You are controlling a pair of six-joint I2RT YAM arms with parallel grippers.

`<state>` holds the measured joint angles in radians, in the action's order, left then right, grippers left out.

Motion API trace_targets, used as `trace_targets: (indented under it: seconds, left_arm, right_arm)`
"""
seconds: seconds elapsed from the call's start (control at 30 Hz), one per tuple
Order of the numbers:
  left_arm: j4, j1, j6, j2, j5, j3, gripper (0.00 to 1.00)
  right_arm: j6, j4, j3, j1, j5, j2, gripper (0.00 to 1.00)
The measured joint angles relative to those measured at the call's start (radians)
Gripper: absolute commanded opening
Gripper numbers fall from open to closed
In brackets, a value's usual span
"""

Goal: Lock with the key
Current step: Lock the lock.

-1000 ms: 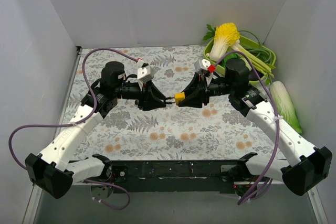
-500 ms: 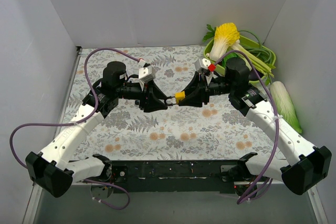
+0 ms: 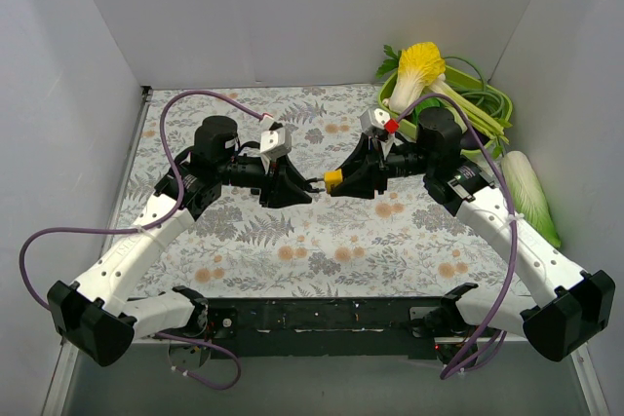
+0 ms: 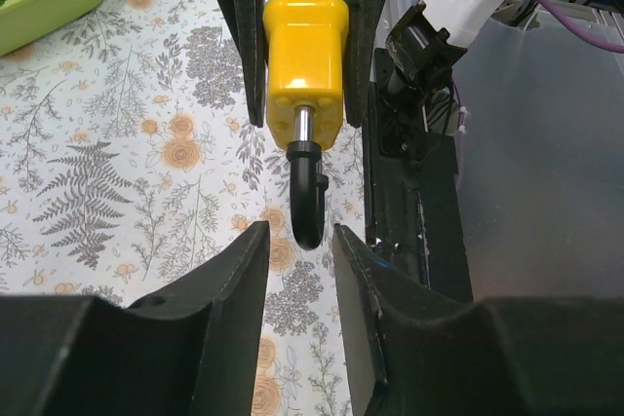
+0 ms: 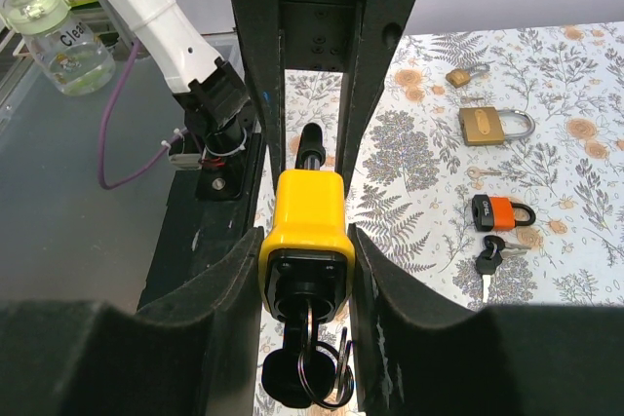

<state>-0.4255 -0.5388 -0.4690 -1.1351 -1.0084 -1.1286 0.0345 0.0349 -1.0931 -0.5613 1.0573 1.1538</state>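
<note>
At the centre of the overhead view, the right gripper (image 3: 338,180) is clamped on the yellow plastic-bodied padlock (image 5: 302,221), with a black-headed key (image 5: 291,379) in its base. Its dark steel shackle (image 4: 307,192) sits between the parted jaws of the left gripper (image 4: 299,236), touching neither.

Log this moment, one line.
right hand: shut on yellow padlock | key: in padlock base | left hand: open around shackle, no contact

Worktop (image 3: 292,241) w/ floral cloth. Far rt: green tray (image 4: 58,2); pale cabbage (image 3: 531,194) at rt edge. Also on cloth: sm. brass padlock (image 5: 466,75), bigger brass padlock (image 5: 492,126) nr it, orange-black padlock (image 5: 502,212), black-headed key (image 5: 490,262) just beside.
</note>
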Motion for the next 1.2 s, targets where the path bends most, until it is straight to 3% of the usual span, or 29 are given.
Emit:
trace_targets:
  seconds: [0.37,0.77,1.2]
  left_arm:
    - [0.039,-0.014,-0.065,-0.001,0.003,-0.002,0.00]
    - [0.098,-0.044,-0.202,-0.020,0.032,0.001,0.00]
    - [0.170,-0.053,-0.342,-0.069,0.040,0.042,0.00]
  right_arm:
    - [0.008,0.005,0.002,-0.007,-0.004,0.000,0.01]
    - [-0.053,-0.033,0.013,-0.023,-0.010,0.003,0.01]
    - [-0.164,-0.206,0.124,-0.029,-0.032,0.024,0.01]
